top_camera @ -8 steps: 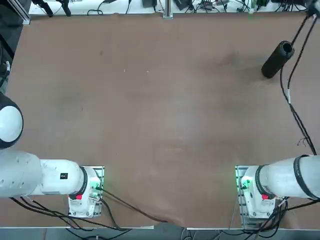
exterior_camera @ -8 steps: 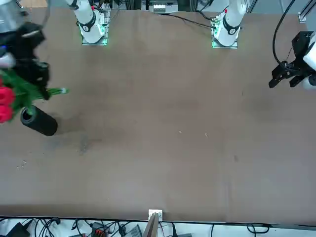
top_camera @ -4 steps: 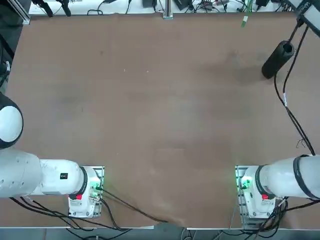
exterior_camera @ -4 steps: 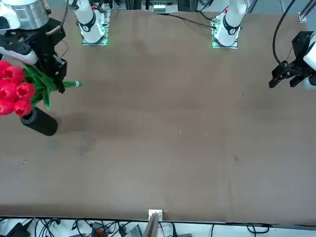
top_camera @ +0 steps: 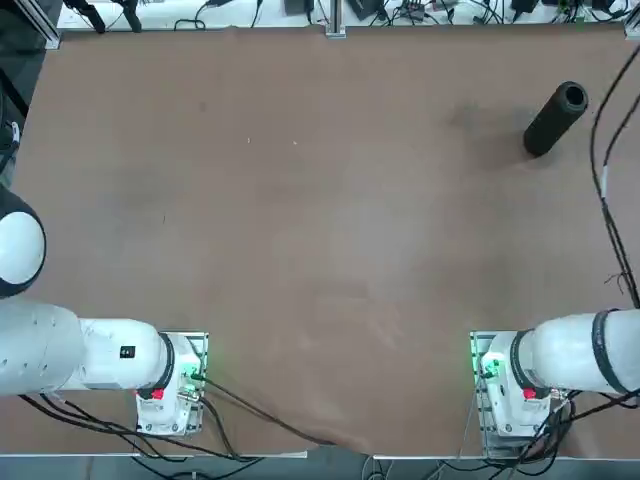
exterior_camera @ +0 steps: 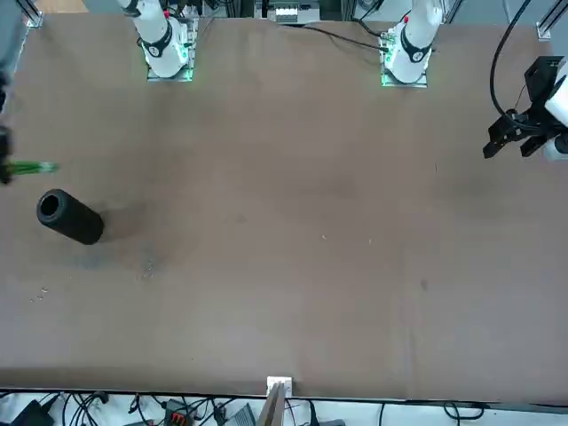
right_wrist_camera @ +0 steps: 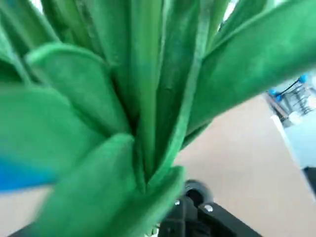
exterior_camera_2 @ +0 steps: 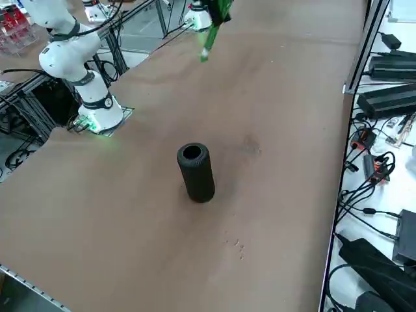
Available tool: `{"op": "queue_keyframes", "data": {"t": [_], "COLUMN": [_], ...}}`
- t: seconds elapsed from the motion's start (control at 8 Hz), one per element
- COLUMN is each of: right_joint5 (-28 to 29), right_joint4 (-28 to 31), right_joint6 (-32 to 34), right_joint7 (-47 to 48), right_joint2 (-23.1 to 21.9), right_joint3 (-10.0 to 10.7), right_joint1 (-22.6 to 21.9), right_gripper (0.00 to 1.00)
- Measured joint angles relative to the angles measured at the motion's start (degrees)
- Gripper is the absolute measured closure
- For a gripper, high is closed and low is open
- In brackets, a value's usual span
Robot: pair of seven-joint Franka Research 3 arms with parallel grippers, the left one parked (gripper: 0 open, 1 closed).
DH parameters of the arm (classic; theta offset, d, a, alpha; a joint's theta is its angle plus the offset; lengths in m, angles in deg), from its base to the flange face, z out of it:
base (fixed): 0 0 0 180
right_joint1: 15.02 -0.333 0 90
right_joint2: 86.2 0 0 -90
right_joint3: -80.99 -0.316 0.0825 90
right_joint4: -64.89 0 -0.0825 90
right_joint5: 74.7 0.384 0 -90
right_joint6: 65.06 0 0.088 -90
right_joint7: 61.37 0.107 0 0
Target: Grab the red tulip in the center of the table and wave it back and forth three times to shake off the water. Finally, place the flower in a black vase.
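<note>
The red tulip shows only by its green parts: its stem end (exterior_camera: pixel 34 167) pokes in at the front view's left edge, its stems (exterior_camera_2: pixel 212 29) hang down from the top of the right side view, and its leaves (right_wrist_camera: pixel 148 98) fill the right wrist view. Its red heads are out of view. My right gripper (exterior_camera_2: pixel 209 5) is shut on the tulip high above the table's far right part and mostly out of frame. The black vase (top_camera: pixel 555 118) stands on the table (top_camera: pixel 320 230) below and apart from the stems; it also shows as the vase (exterior_camera: pixel 69 216) and the vase (exterior_camera_2: pixel 195 171).
A black cable (top_camera: pixel 600 180) hangs along the table's right edge. Power bricks and cables (exterior_camera_2: pixel 383 97) lie beyond the far edge. Both arm bases (top_camera: pixel 505 385) sit at the near edge.
The gripper has swung the tulip outward to the right. The red heads, seen half a second ago over the vase, have left the front view; only the stem end remains.
</note>
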Motion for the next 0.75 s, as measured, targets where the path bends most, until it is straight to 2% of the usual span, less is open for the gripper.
{"op": "queue_keyframes", "data": {"t": [0.12, 0.38, 0.75], "right_joint5": [0.03, 0.03, 0.03], "right_joint4": [0.16, 2.76, 13.79], "right_joint6": [-0.83, -4.47, -19.14], "right_joint7": [-2.27, -2.61, -2.61], "right_joint2": [0.28, 0.54, 0.15], "right_joint3": [1.82, 3.52, 8.49], "right_joint1": [0.13, 0.01, 0.04], "right_gripper": [0.89, 0.89, 0.89]}}
